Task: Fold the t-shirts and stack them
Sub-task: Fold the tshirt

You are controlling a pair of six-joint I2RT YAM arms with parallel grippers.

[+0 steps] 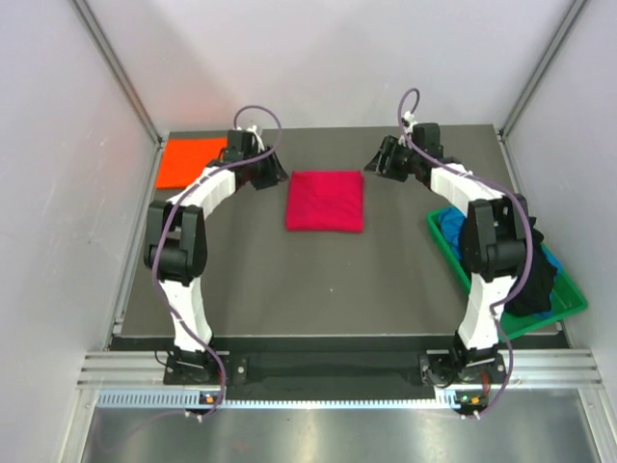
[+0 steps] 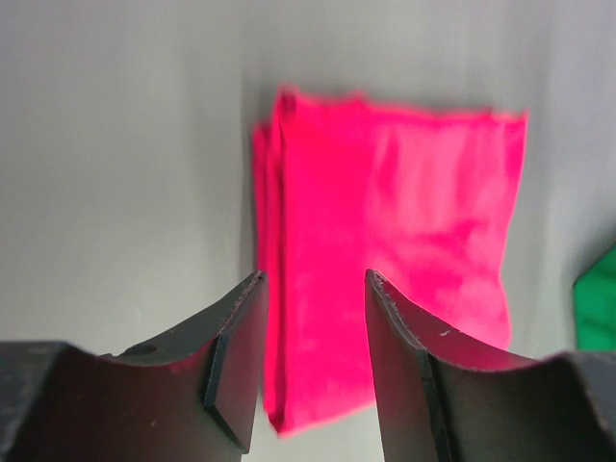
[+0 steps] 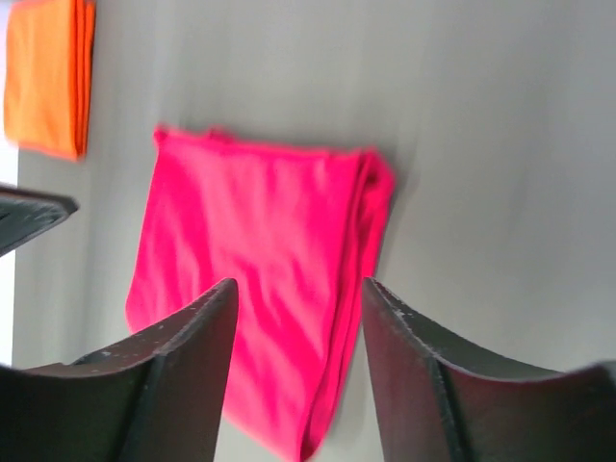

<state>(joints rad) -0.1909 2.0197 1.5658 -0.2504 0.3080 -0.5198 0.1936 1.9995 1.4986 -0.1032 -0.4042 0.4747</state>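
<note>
Flanking folded crimson t-shirt (image 1: 325, 201), off its side edges | left pincer (image 2: 314, 279) apart, empty | right pincer (image 3: 299, 284) apart, empty

Green bin (image 1: 448, 247) sits on the right side of the dark table (image 1: 328, 280), set at an angle, its near corner out at the table's right edge. Pale walls (image 1: 337, 58) close in left, far and right. Silver rail (image 1: 328, 368) along the near edge, and a metal post (image 1: 117, 68) slants up from the far-left corner.
</note>
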